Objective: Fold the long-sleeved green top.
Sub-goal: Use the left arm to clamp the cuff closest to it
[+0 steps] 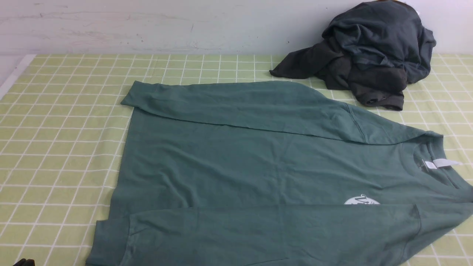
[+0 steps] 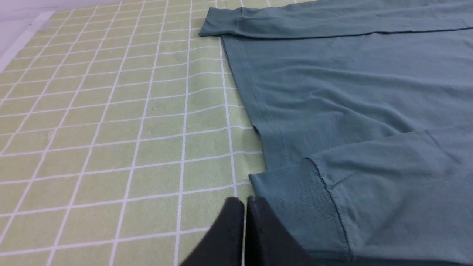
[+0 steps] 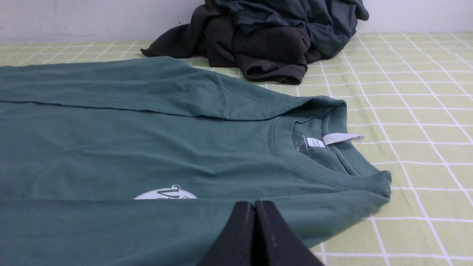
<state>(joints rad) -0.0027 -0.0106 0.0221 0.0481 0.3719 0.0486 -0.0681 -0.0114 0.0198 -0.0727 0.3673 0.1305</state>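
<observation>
Flat on the surface [image 1: 55,147]: green long-sleeved top [image 1: 240,162], sleeves folded across body, hem toward open checkered room on the left, neck right, dark clothes pile [image 1: 369,51] just beyond far shoulder by the wall [image 1: 147,26]. Chest print [image 1: 362,201] half under near sleeve, top's near edge cut off in front view. Both pressed together, empty: left claw [image 2: 245,202] low beside near cuff [image 2: 295,210], right claw [image 3: 255,205] low at near sleeve near collar [image 3: 314,170].

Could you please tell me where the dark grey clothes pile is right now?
In the front view, the dark clothes pile sits far right against the wall, just beyond the green top.
</observation>
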